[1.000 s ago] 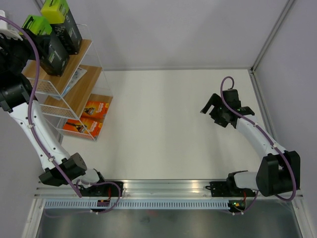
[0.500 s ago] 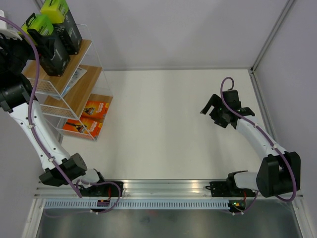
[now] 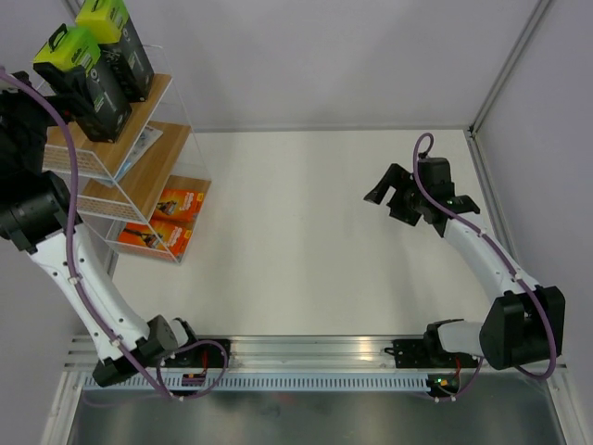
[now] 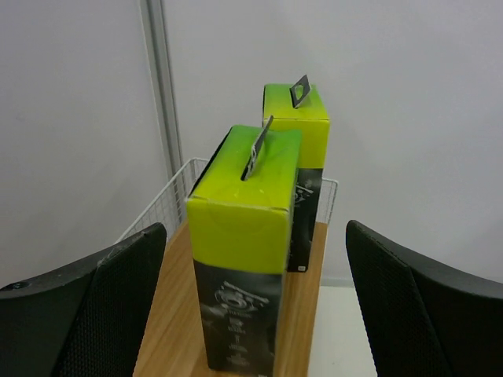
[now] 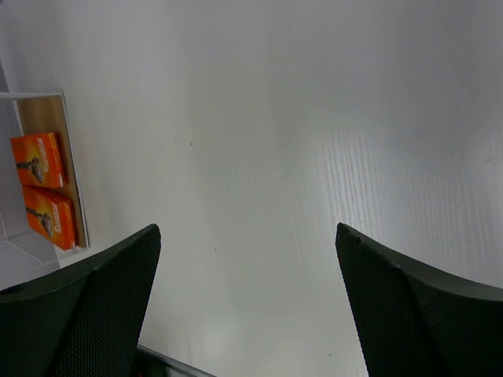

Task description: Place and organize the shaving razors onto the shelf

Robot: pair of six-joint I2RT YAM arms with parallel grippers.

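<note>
My left gripper (image 4: 253, 229) has its jaws wide, and the near lime-topped box (image 4: 245, 236) stands dead ahead, in line with the gap. The second lime-topped box (image 4: 299, 157) is right behind it, then the wire rail (image 4: 169, 188) and the wall (image 4: 409, 94), so there's no way through. A bare board (image 4: 174, 314) strip runs left of the near box. My right gripper (image 5: 247, 232) faces open table (image 5: 259, 157). Only the shelf (image 3: 171, 148) with orange boxes (image 5: 43, 188) blocks the far left.
</note>
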